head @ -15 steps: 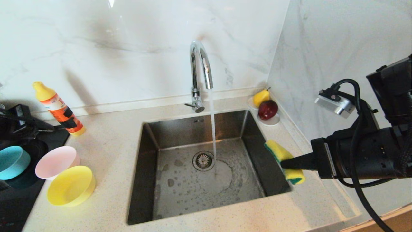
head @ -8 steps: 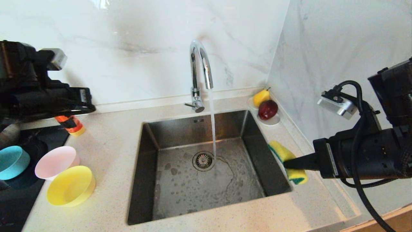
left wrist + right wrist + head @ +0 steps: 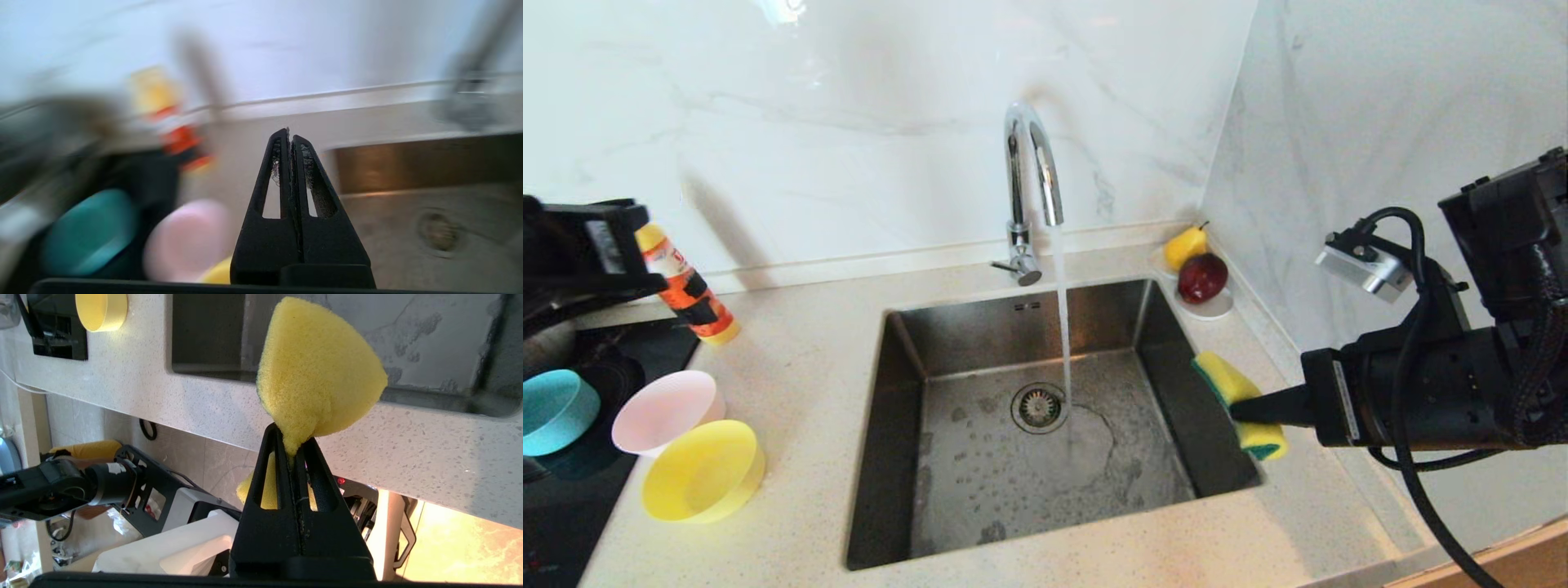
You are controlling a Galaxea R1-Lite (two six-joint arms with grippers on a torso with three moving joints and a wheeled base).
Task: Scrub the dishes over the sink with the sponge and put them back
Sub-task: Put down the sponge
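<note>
R gripper (image 3: pixel 1235 408) clamps the sponge (image 3: pixel 1241 402) tight, held over the right rim of the sink (image 3: pixel 1045 425). Tap (image 3: pixel 1031 188) behind sink running, water hitting basin by drain. L gripper (image 3: pixel 291 134) fingers pressed together, nothing btwn them, up left of sink over the counter (image 3: pixel 800 359). Pink bowl (image 3: pixel 668 411), yellow bowl (image 3: pixel 703 470), blue bowl (image 3: pixel 554 410) sit left of sink, on/near counter edge
</note>
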